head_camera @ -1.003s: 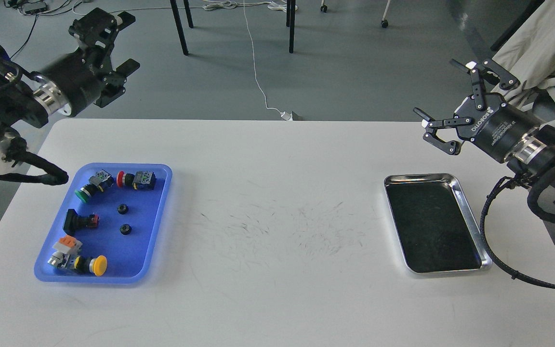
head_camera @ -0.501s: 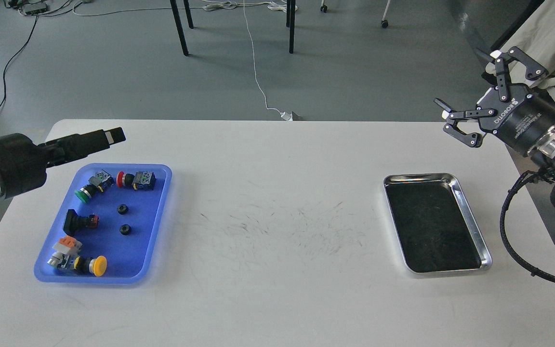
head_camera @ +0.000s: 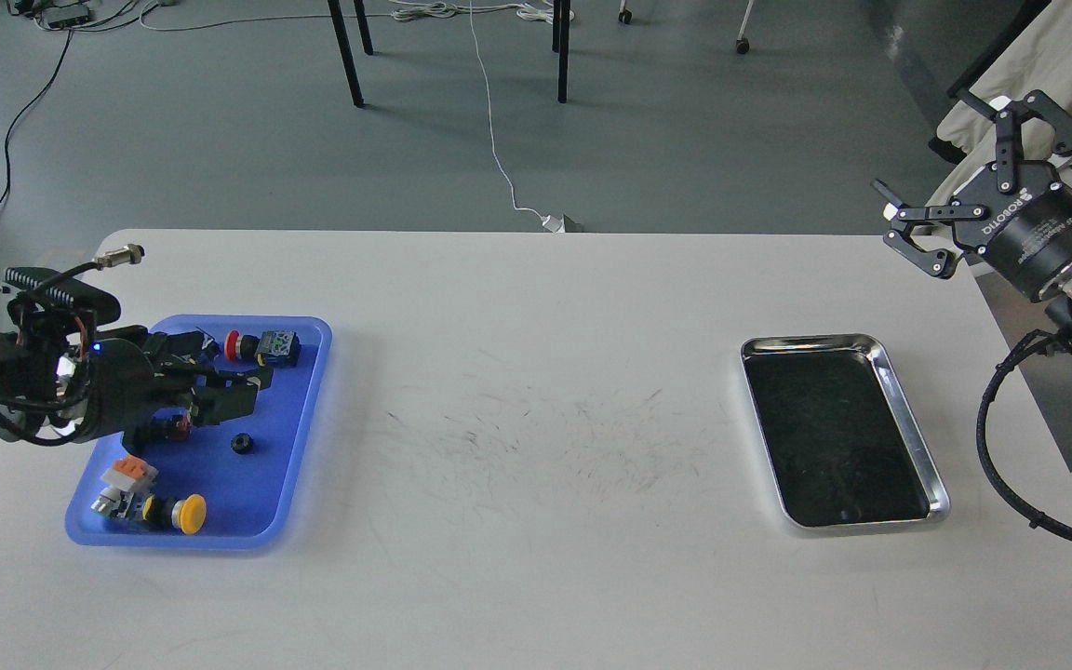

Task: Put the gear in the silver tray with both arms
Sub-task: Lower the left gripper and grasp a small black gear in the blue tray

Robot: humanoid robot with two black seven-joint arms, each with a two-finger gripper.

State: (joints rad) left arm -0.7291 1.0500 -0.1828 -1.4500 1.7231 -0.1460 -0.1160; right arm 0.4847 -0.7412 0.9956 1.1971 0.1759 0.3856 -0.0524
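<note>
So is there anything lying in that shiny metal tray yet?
No, the silver tray shows only its bare dark bottom, while all the small parts sit in the blue tray on the other side.

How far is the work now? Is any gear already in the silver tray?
None yet: the silver tray shows only its bare dark bottom. In hand: the left gripper is low inside the blue tray, over the small parts, beside one black gear; whether it grips anything cannot be told. The right gripper waits above the table's far right corner, jaws open, empty. Left to do: lifting a gear, carrying it across, placing it.
</note>
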